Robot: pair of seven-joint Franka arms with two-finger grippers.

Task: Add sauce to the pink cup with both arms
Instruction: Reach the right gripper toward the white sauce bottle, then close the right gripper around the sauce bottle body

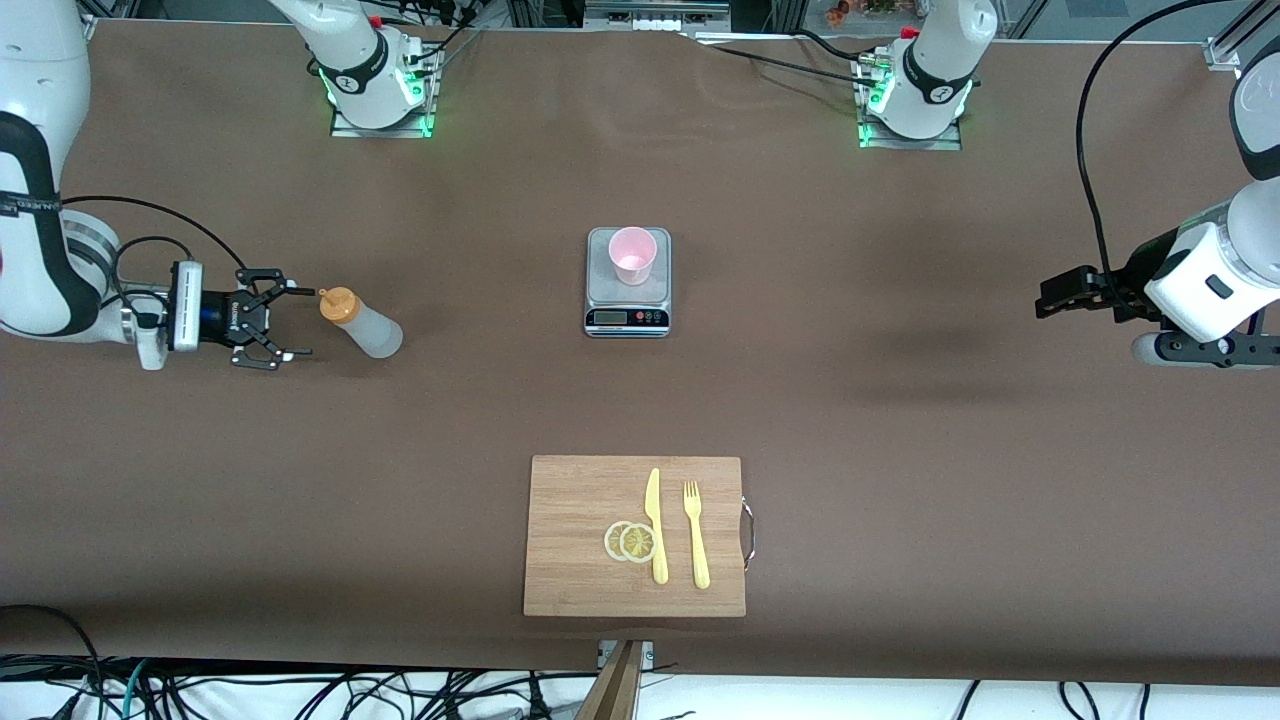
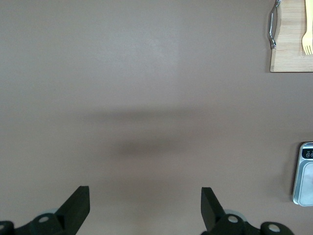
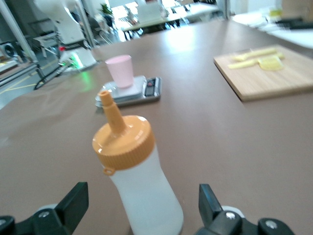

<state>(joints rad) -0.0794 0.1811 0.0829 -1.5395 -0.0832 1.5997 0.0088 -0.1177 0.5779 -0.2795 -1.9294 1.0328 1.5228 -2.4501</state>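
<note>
The sauce bottle, whitish with an orange nozzle cap, stands upright on the table toward the right arm's end. My right gripper is low beside it, open, its fingers pointing at the bottle and not touching it. In the right wrist view the sauce bottle fills the gap ahead of the right gripper. The pink cup stands empty on a grey scale at mid-table, also in view as the pink cup. My left gripper waits open over bare table at the left arm's end, the left gripper holding nothing.
A wooden cutting board lies nearer the front camera than the scale, carrying a yellow knife, a yellow fork and two lemon slices. The scale's edge and the board's metal handle show in the left wrist view.
</note>
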